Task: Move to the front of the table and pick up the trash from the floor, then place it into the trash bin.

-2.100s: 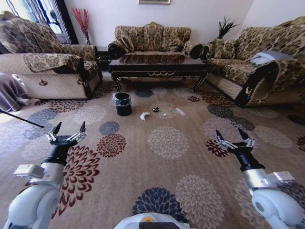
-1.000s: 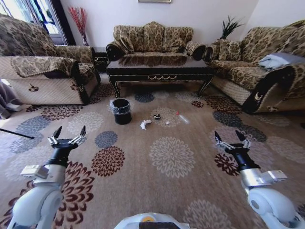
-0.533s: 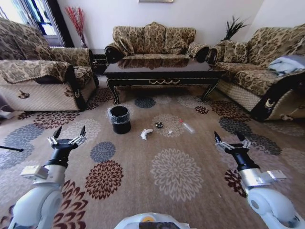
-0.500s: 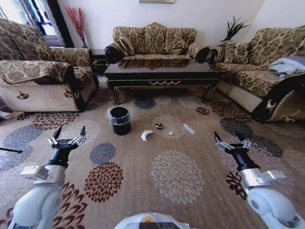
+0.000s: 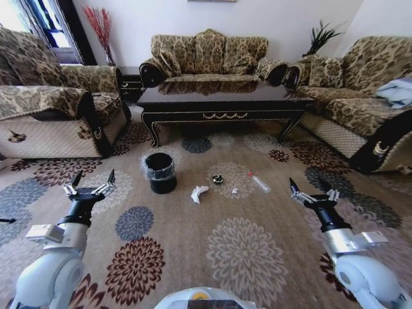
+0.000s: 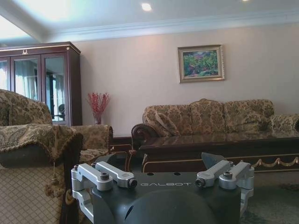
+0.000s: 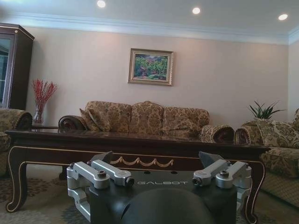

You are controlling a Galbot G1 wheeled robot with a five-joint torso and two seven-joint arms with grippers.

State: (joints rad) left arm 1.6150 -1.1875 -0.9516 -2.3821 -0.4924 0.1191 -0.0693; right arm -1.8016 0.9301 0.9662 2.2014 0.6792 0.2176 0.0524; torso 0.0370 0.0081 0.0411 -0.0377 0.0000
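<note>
The table (image 5: pixel 219 102) stands across the middle of the room, its glossy top mirroring the sofa (image 5: pixel 209 55) behind it, and the floor (image 5: pixel 257 251) in front of it carries the trash, strewn in a loose row well ahead of both arms. The crumpled white paper (image 5: pixel 198 192) lies nearest the trash bin (image 5: pixel 160 172), which sits upright near the table's left front leg with its clear liner folded over the rim; what is inside it cannot be made out. Further right come a small dark lump (image 5: pixel 218 179), a tiny white scrap (image 5: pixel 234 190) and the clear bottle (image 5: pixel 260 183) lying on its side, its cap just a red speck. The left gripper (image 5: pixel 90 181) and the right gripper (image 5: pixel 309 187) hover high over the carpet with their fingers spread apart and nothing between them, each well short of the litter. In the wrist views each gripper body blocks the lower part, so the litter is hidden there; the right wrist view shows the table's gold scroll apron (image 7: pixel 138 161), and what appears to be the same apron is cut off at the edge of the left wrist view.
</note>
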